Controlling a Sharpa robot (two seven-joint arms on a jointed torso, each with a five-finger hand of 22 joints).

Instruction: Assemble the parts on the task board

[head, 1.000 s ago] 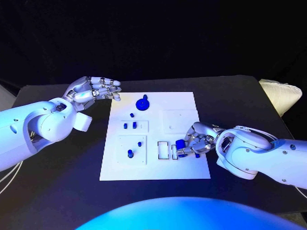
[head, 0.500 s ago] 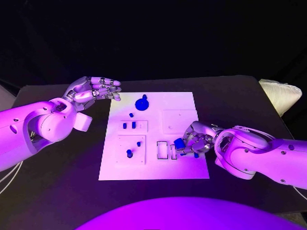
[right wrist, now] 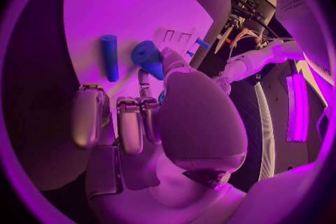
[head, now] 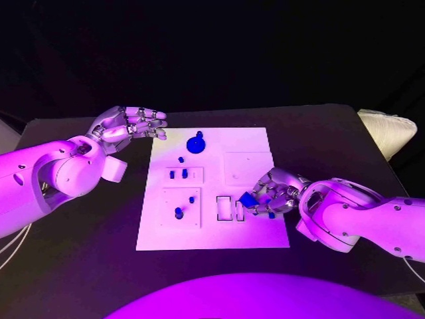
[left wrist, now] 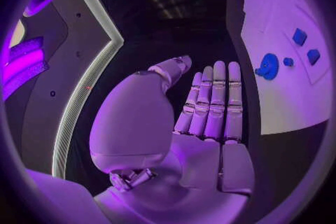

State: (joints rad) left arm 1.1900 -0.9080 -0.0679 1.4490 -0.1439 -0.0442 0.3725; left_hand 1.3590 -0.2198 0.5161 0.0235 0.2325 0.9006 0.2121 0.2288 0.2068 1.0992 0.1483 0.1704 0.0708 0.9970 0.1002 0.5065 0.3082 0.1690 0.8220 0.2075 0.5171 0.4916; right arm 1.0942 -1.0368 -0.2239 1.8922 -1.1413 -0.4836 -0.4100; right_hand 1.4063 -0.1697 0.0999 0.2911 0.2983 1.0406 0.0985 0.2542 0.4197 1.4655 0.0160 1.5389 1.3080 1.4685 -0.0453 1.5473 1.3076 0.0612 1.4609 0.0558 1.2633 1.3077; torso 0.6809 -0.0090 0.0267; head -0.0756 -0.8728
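Right hand [head: 275, 191] pinches a small blue part [head: 248, 199] over the task board [head: 251, 139], by its right edge near the slots; curled fingers hide the part's far end; left hand [head: 128, 124] hovers with fingers apart and empty beside the board's upper left corner.

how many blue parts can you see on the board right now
About 8: a large round one at the far end, a small one below it, two in the upper left recess, two in the lower left recess, one held by the right hand, one more lying by that hand. Others may be hidden.
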